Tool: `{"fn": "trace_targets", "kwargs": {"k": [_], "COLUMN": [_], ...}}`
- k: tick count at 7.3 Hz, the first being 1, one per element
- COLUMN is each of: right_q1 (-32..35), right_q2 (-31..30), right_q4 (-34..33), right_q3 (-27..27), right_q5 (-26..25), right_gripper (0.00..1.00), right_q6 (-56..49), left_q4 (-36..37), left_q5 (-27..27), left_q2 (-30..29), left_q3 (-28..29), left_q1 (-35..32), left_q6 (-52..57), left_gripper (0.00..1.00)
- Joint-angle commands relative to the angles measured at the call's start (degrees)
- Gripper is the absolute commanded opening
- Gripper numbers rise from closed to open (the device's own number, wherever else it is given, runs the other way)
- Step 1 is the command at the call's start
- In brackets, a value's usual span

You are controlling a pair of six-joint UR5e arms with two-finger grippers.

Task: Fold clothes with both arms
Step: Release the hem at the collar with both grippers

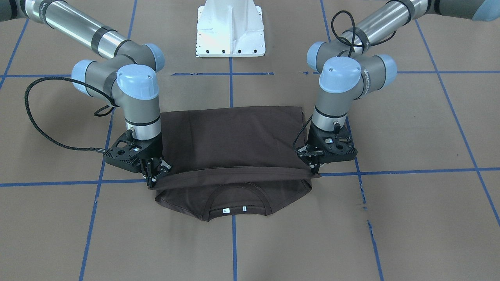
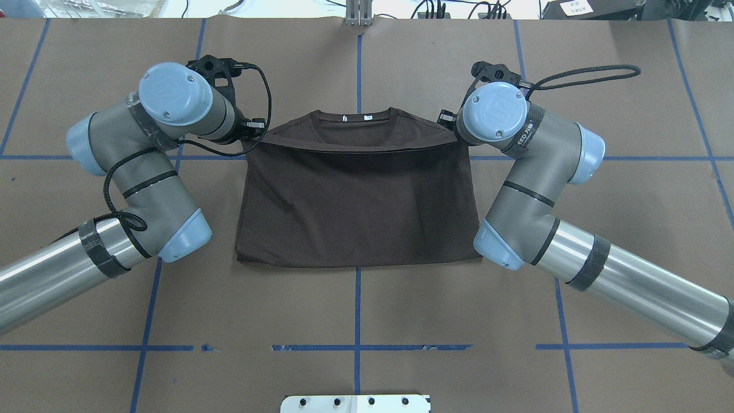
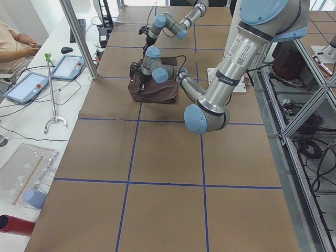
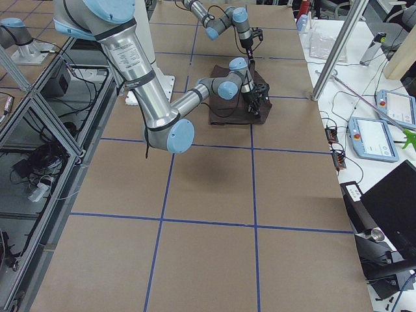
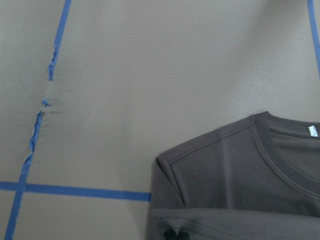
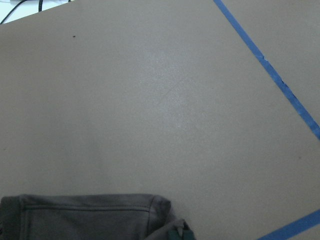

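Brown paper covers the table [image 1: 410, 128], marked into a grid by blue tape [image 1: 422, 170], with one frayed stretch [image 5: 37, 125]. A white pedestal [image 1: 230, 29] stands at the table's edge. On a side bench [image 3: 31, 126] lies a touchscreen pendant [image 3: 25, 86], near a seated person [image 3: 13, 44].

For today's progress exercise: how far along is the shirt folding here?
Done: the T-shirt already forms a rectangle, its lower half folded up over the body. In hand: the left gripper and right gripper pinch the corners of the hem just short of the collar. Left: lay the hem down, release, and perhaps fold again.
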Motion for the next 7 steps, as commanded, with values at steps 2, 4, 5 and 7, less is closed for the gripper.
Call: {"fn": "trace_targets", "kwargs": {"k": [2,4,5,7], "right_q1": [0.08,0.08,1.04,1.75], "right_q2": [0.06,0.15,-0.20,-0.90], "right_q4": [0.67,0.93,0.84,0.93], "right_q3": [-1.29,-0.95,1.06,3.62], "right_q5": [-0.19,-0.28,0.94,4.20], "right_gripper": [0.00,1.00,1.00,1.00], "right_q6": [-0.25,-4.96,-9.26,-10.62], "left_q4": [-1.20,-1.38,-1.38,-1.46], "left_q5": [0.14,-0.04,-0.65,-1.26], "left_q2": [-0.67,0.72,4.30,12.72], "left_q3": [2.18,-1.31,-7.17,-17.03], "left_q1": [0.02,-0.06,0.37,3.95], "left_q6": [0.09,6.57,6.86,5.99], "left_gripper": [0.01,1.00,1.00,1.00]}}
